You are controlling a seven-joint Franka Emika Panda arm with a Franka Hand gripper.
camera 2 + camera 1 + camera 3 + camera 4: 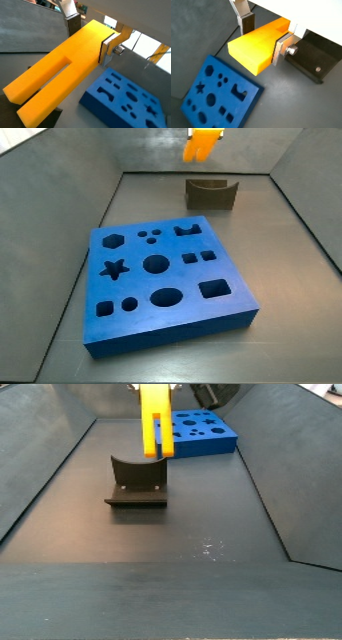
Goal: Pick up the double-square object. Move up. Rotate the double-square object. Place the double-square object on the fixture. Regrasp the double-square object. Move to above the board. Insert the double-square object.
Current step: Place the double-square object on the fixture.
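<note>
The double-square object [251, 50] is a yellow-orange block, and its slot and two prongs [47, 85] show in a wrist view. My gripper [263, 41] is shut on its solid end, with a dark pad against each side. In both side views the block [156, 424] hangs upright, prongs down, over the fixture [138, 479]. It sits well above the notch [210, 188] in a side view. The dark fixture [314, 55] lies just beyond my fingers. The blue board [167, 278] lies flat on the floor, apart from the fixture. The gripper body is cut off in both side views.
Grey walls [40, 444] slope up around the dark floor [174, 574] on all sides. The board [201, 432] lies behind the fixture in a side view. A dark part of the arm [209, 394] shows at the upper edge.
</note>
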